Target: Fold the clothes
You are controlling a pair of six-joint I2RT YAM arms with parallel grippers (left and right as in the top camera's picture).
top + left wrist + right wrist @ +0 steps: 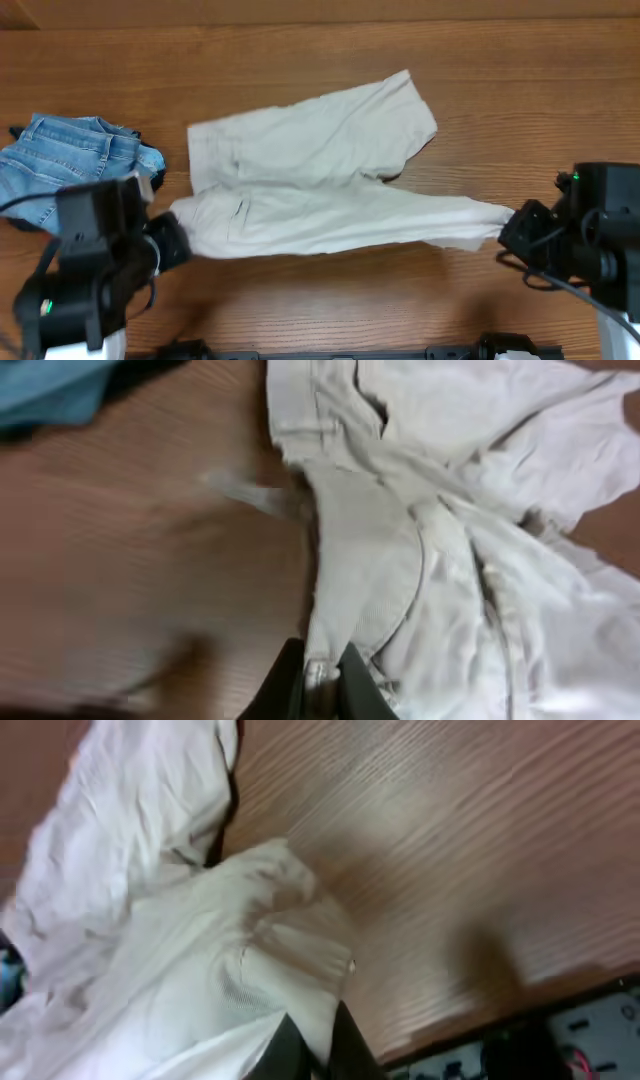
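We see the cream shorts (320, 180) held partly up off the desk mid-frame. Our left end effector (320, 680) is clamped on their waistband, and our right end effector (315, 1050) on a leg hem. The jeans (70, 160) lie at the left edge.

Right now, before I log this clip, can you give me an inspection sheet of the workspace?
Surface: wooden table, brown grain.
Job's things: beige shorts partly lifted above mid-table, one leg stretched rightward; jeans bunched at the left, apart from them.
Clutter: nothing seen.
Grippers: left gripper shut on the shorts' waistband end; right gripper shut on the leg hem.
Cables: black cables by both arms, off the cloth.
Surroundings: dark rail along the near edge.
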